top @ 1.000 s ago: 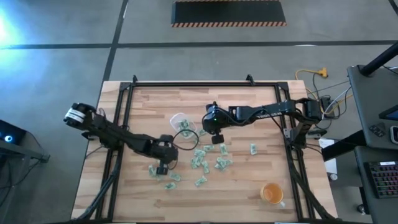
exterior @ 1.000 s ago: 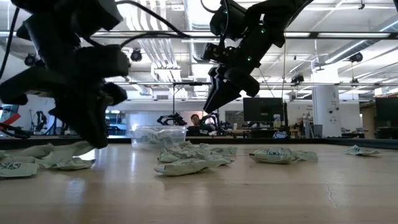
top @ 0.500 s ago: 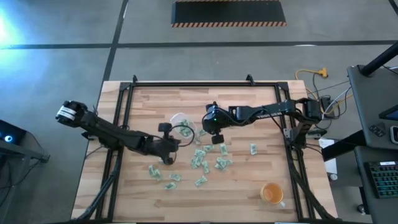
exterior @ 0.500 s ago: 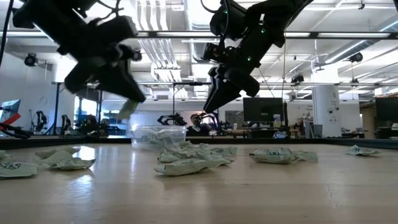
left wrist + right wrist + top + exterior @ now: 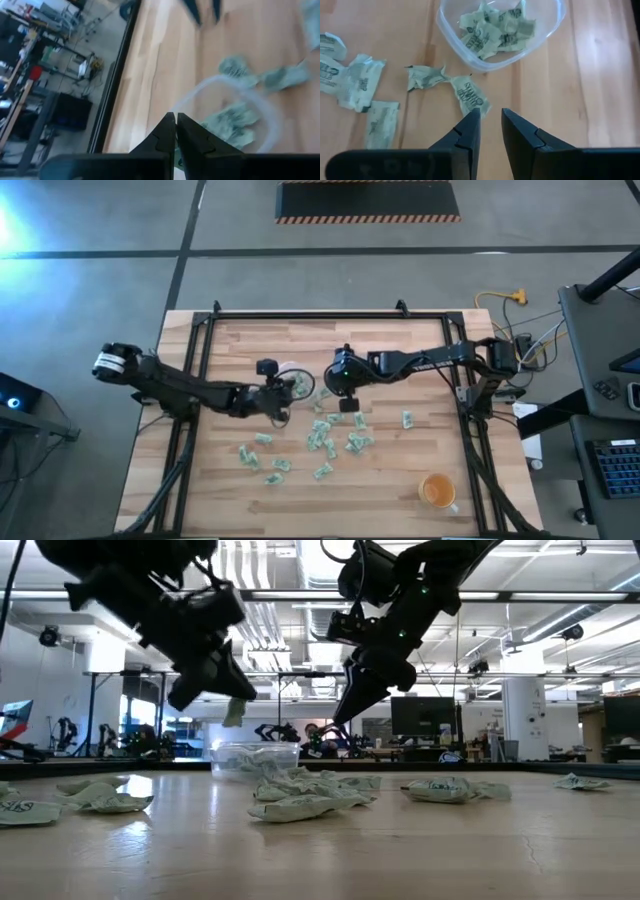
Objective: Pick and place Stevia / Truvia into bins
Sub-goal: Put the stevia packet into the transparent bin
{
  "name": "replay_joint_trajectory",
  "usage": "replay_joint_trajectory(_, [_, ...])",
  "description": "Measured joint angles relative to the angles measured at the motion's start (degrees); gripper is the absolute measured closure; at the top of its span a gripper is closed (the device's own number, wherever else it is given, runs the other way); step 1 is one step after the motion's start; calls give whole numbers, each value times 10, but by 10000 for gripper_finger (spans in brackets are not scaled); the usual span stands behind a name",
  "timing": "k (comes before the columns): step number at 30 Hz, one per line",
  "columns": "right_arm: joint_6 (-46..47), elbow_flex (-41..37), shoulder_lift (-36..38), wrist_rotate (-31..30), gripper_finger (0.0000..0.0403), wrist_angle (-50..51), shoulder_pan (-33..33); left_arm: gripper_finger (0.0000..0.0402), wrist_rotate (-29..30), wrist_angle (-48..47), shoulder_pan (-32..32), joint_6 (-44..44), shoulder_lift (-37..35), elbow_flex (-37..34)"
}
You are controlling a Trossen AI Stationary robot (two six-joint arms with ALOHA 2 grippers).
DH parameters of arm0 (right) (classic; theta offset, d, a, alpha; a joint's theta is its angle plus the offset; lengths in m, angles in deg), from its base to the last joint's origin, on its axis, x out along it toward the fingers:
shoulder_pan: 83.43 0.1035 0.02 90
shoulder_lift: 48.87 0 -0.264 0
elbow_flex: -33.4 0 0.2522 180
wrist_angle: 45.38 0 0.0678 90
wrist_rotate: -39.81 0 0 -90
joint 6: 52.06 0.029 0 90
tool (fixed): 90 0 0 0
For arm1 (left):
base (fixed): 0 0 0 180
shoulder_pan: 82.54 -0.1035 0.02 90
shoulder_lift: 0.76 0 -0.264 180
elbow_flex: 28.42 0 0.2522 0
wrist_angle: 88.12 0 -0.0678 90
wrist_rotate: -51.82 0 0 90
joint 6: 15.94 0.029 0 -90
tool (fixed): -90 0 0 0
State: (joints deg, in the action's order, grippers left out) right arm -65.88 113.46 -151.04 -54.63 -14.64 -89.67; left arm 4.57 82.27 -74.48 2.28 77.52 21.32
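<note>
Carrying: left gripper [image 5: 215, 690] pinches one Stevia packet [image 5: 235, 711], hanging just above the clear tub [image 5: 255, 755], fingers pressed together on it.
Held pkt axis: long axis approx vertical in low view, dangling down toward tub.
Tub: mid-table, slightly left of centre, betw. the two grippers; several packets already inside [image 5: 496, 31].
Right gripper [image 5: 345, 392]: hovers just right of tub, over table; fingers spread a little, nothing betw. them.
Loose packets [image 5: 330, 442]: approx a dozen on the wood, near side of tub & right of it; a few at near left, one lone pkt [image 5: 408, 419] farther right. They point every which way, no common axis.
Orange cup [image 5: 437, 491]: near right corner, apart from the rest.
Progress: est. under half done; drop of held pkt not yet made, scattered ones left to collect.
</note>
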Motion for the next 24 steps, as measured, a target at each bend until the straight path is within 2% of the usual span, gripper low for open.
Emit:
replay_joint_trajectory(13, [87,0,0,0,334,28,59,401,-23,15,-76,105,43,0])
replay_joint_trajectory(21, [156,0,0,0,339,41,87,401,-122,20,-116,128,35,0])
replay_joint_trajectory(24, [179,0,0,0,340,41,93,389,-138,20,-128,140,35,0])
